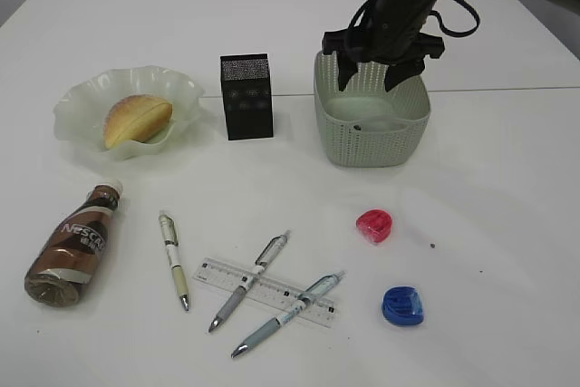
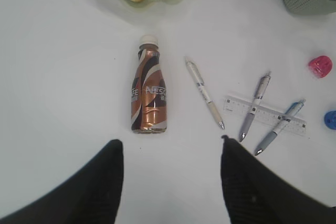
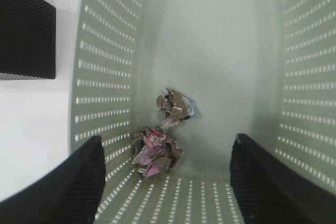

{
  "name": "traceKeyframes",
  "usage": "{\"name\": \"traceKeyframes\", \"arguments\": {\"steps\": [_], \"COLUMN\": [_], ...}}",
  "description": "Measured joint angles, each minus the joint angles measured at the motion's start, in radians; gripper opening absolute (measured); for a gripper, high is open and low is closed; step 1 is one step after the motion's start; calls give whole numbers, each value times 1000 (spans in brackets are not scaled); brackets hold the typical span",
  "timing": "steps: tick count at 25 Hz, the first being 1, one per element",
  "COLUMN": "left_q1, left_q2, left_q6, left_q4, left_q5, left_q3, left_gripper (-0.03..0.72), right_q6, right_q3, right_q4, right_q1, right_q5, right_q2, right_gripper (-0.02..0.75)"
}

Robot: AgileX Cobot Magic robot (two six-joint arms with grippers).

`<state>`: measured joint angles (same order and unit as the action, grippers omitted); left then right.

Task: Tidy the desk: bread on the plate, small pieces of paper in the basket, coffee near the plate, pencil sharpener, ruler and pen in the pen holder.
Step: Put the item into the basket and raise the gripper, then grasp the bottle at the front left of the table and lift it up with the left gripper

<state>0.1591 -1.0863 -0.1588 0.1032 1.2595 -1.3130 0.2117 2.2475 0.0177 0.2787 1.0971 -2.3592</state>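
My right gripper [image 1: 373, 79] hangs open and empty over the pale green basket [image 1: 337, 138]. Two crumpled paper balls [image 3: 155, 151] [image 3: 176, 104] lie on the basket floor [image 3: 210, 66]. My left gripper [image 2: 170, 142] is open and empty above the table, just short of the coffee bottle [image 2: 149, 95], which lies on its side [image 1: 72, 246]. The bread [image 1: 136, 119] sits on the green wavy plate [image 1: 77, 101]. Three pens [image 1: 174, 260] [image 1: 249, 280] [image 1: 288, 312] and a clear ruler [image 1: 319, 310] lie at the front. A red sharpener [image 1: 373, 225] and a blue sharpener [image 1: 403, 304] lie to the right.
The black mesh pen holder [image 1: 246, 97] stands between plate and basket, and shows left of the basket in the right wrist view [image 3: 23, 32]. A seam in the table runs behind the basket.
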Motion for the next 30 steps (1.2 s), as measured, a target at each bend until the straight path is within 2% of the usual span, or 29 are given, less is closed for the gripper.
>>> {"name": "traceKeyframes", "arguments": {"steps": [4,11,19,30], "left_q1": [0,0,0,0], "left_q2": [0,0,-31,-331], "left_q6": [0,0,0,13], "left_q4": [0,26,33,-57], "left_q5": [0,0,0,-9], "left_q3": [0,0,0,0], "left_gripper": [433,433,433,440], "right_q6": [0,-22,-52,-88], "right_q3": [0,13,10,-361], "right_q4": [2,-5,-8,28], "right_q1": [0,0,0,0], "right_q5": [8,133,145,147], "right_q2": [6,89,159,469], "right_gripper": [557,557,559,561]}}
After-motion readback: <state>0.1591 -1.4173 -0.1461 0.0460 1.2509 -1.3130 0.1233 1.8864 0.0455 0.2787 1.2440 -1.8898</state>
